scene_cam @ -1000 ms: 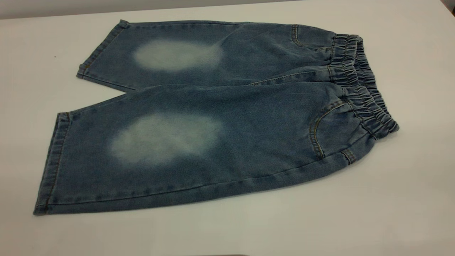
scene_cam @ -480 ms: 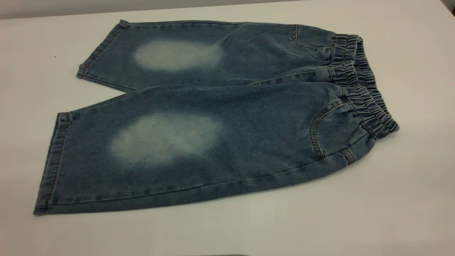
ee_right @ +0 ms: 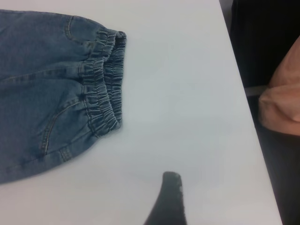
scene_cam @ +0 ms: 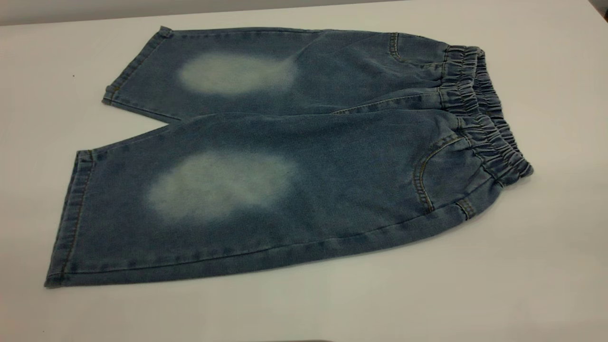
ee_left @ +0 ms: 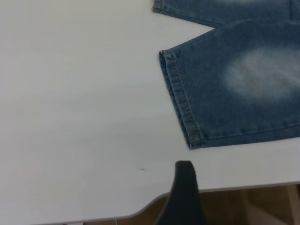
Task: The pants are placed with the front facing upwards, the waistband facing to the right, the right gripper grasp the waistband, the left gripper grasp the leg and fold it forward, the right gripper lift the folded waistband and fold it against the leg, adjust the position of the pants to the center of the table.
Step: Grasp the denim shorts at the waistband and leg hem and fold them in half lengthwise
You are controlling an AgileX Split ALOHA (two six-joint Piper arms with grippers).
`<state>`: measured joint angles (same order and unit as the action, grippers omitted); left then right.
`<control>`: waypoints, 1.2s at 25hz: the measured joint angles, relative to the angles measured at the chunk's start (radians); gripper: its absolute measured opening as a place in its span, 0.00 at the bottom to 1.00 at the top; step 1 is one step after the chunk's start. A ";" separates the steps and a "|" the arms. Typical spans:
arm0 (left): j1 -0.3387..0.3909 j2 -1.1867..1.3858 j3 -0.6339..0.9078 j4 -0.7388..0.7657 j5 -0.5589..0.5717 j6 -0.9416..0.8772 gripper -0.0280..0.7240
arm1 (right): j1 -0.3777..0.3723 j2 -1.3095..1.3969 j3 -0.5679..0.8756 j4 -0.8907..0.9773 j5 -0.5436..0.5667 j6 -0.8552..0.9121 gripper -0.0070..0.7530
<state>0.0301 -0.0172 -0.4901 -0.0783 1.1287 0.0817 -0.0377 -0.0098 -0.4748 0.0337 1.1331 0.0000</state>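
Note:
The pants lie flat on the white table, blue denim with two pale oval knee patches, the legs pointing left. The ruched waistband is at the right. Neither gripper shows in the exterior view. In the left wrist view a black part of my left gripper hangs over the table's edge, apart from the near leg's hem. Over bare table in the right wrist view, a black part of my right gripper stays clear of the waistband. Nothing is held in either.
In the right wrist view the table's edge runs close by, with a dark area and a peach-coloured shape beyond it. A brown floor shows past the table's edge in the left wrist view. Bare table surrounds the pants.

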 joint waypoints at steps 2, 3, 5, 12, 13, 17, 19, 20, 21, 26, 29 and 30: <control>0.000 0.000 0.000 0.000 0.000 0.000 0.78 | 0.000 0.000 0.000 0.000 0.000 0.000 0.77; 0.000 0.000 0.000 0.000 0.000 0.000 0.78 | 0.000 0.000 0.000 0.000 0.000 0.000 0.77; 0.000 0.000 0.000 0.000 0.000 0.000 0.78 | 0.000 0.000 0.000 0.000 0.000 0.000 0.77; 0.000 0.000 0.000 0.000 0.000 0.000 0.78 | 0.000 0.000 0.000 0.000 0.000 0.000 0.77; 0.000 0.000 0.000 0.000 0.000 0.000 0.78 | 0.000 0.000 0.000 0.000 0.000 0.000 0.77; 0.000 0.000 0.000 0.000 0.000 0.000 0.78 | 0.000 0.000 0.000 0.000 0.000 0.000 0.77; 0.000 0.000 0.000 0.000 0.000 0.000 0.78 | 0.000 0.000 0.000 0.000 0.000 0.000 0.77; 0.000 0.000 0.000 0.000 0.000 0.000 0.78 | 0.000 0.000 0.000 0.000 0.000 0.000 0.77; 0.000 0.000 0.000 0.000 0.000 0.000 0.78 | 0.000 0.000 0.000 0.000 0.000 0.000 0.77; 0.000 0.005 0.000 0.000 -0.001 0.000 0.78 | 0.013 0.000 -0.017 0.012 -0.015 0.048 0.77; 0.000 0.065 -0.018 0.000 -0.047 -0.006 0.78 | 0.019 0.029 -0.072 0.037 -0.048 0.053 0.77; 0.000 0.100 -0.026 -0.001 -0.078 -0.013 0.78 | 0.019 0.052 -0.094 0.050 -0.058 0.055 0.77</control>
<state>0.0301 0.0824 -0.5159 -0.0794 1.0507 0.0688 -0.0187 0.0425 -0.5684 0.0832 1.0747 0.0554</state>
